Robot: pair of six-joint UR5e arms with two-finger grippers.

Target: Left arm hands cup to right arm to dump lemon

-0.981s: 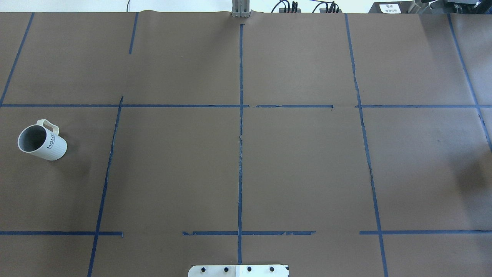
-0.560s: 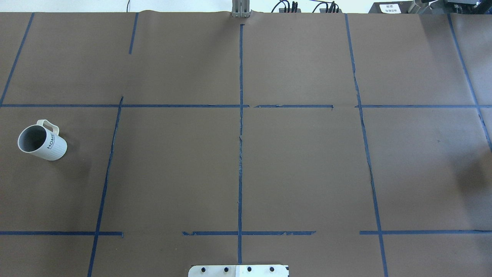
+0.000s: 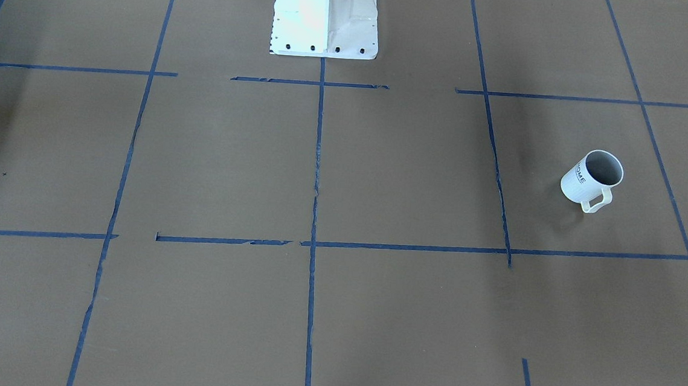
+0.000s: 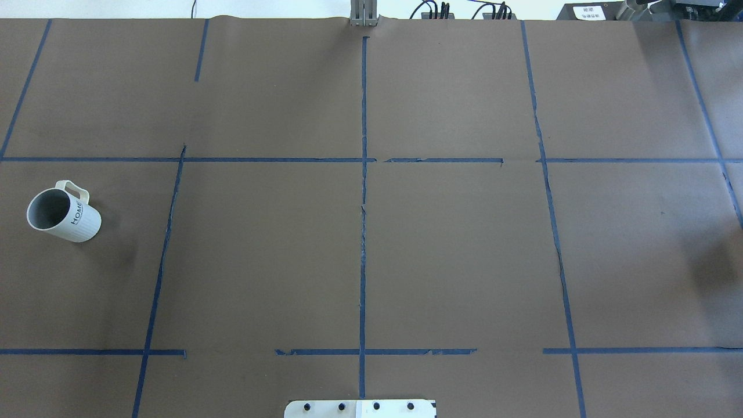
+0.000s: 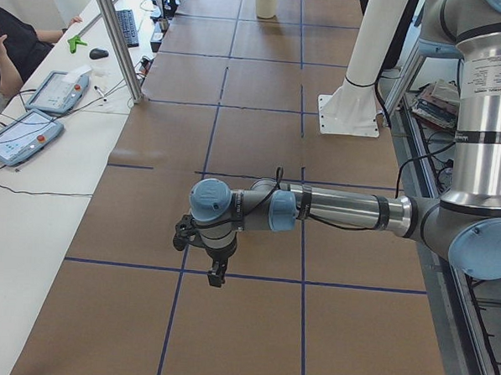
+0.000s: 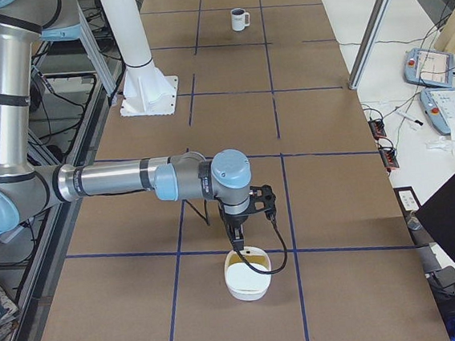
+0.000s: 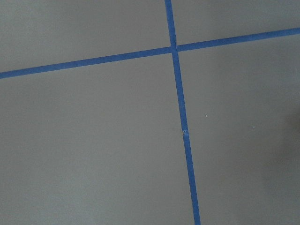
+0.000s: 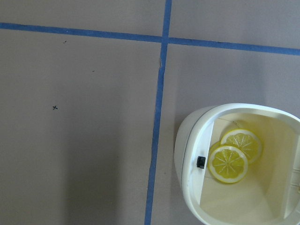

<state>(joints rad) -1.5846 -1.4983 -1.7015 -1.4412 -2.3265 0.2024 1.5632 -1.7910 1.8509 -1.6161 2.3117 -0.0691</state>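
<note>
The cup (image 4: 64, 216) stands upright on the desk (image 4: 453, 244), far out on the robot's left. Its mouth is up and its squared handle is turned away from the robot, which I judge leaves the ribbed body and rim free for a grasp from the robot's side. Its inside shows only grey from these angles, so no lemon can be made out in it. The left claw (image 5: 215, 278) hangs pointing down over bare desk, apart from the cup and outside both top views. Its wrist camera sees only crossing blue tape lines (image 7: 180, 117), and I cannot tell whether it is apart or together. The right claw (image 6: 239, 242) hangs just above a white tub (image 8: 187, 140) at the opposite end, and its state cannot be told either. The tub holds 2 lemon slices (image 8: 228, 163), so it is probably the dumping spot, which would explain that arm waiting there. Cup and tub lie well apart, hence the handover. Between them the top views show only tape and the robot's white base (image 3: 326, 16).
</note>
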